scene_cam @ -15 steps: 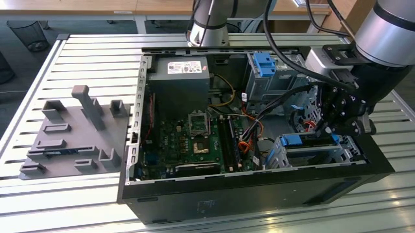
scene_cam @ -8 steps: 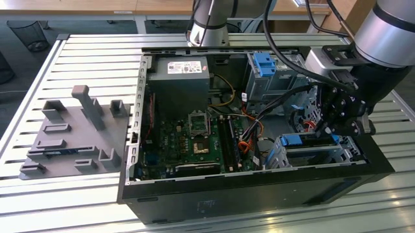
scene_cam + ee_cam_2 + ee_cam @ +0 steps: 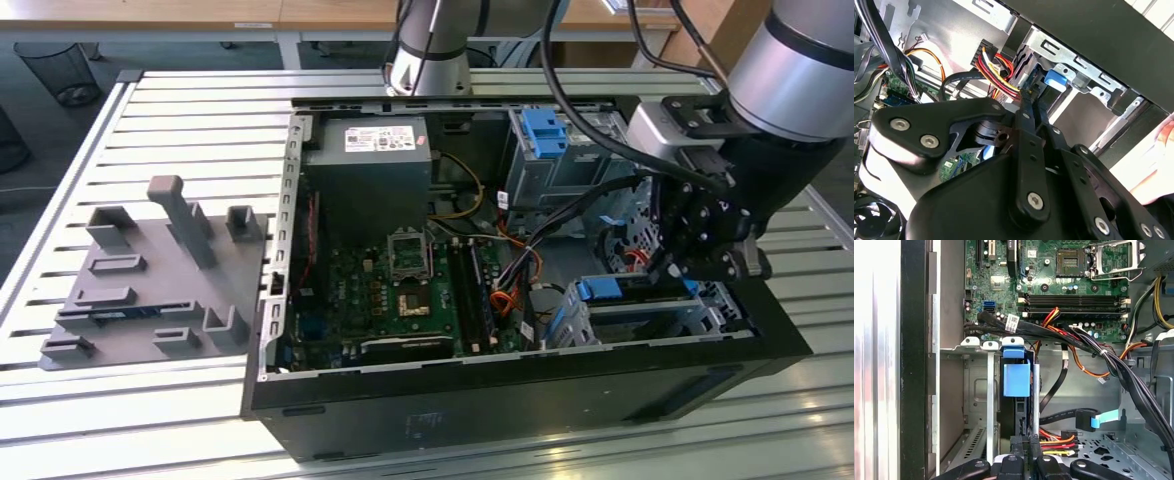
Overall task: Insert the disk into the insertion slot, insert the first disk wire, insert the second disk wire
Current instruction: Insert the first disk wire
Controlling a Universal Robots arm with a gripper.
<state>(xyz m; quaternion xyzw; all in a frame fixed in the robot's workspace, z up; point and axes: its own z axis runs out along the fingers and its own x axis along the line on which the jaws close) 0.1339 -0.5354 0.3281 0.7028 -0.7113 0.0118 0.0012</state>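
Standing edgewise, the disk (image 3: 1017, 381) seemingly occupies the insertion slot (image 3: 976, 387).

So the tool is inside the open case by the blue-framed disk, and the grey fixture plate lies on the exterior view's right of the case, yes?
No. The exterior view shows the grey fixture plate on the exterior view's left of the case, not its right. The tool is indeed inside the case by the blue-framed disk.

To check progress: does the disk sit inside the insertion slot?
Yes, in the first wrist view the disk stands inside the insertion slot.
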